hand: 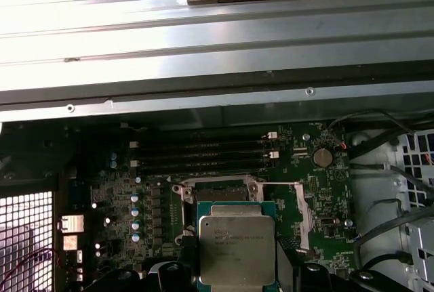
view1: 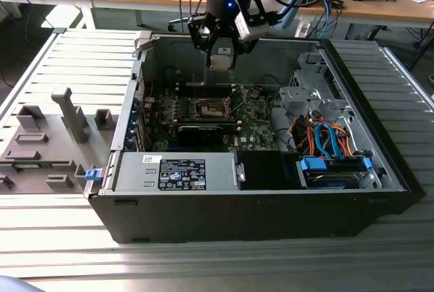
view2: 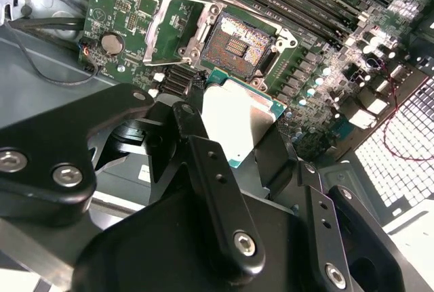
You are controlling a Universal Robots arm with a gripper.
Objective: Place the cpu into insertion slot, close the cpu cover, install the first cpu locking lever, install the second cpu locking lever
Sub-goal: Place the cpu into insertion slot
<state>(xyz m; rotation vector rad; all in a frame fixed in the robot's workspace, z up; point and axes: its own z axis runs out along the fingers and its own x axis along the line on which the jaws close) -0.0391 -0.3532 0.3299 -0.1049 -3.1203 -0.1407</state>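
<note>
Claw (view1: pixel 222 64) with cpu (view1: pixel 222 55) over open computer case (view1: pixel 237 219)

Silver cpu (hand: pixel 237 251) hangs above bare insertion slot (view2: pixel 235 49), cpu cover (view2: pixel 155 29) open.

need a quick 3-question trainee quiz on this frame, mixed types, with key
1. True or false: the cpu sits in the insertion slot.
2. The cpu cover is: A) closed over the slot, B) swung open beside the slot, C) gripped by the claw.
3. Fill in: the claw is shut on the ____.
Key: 1 false; 2 B; 3 cpu.
</note>
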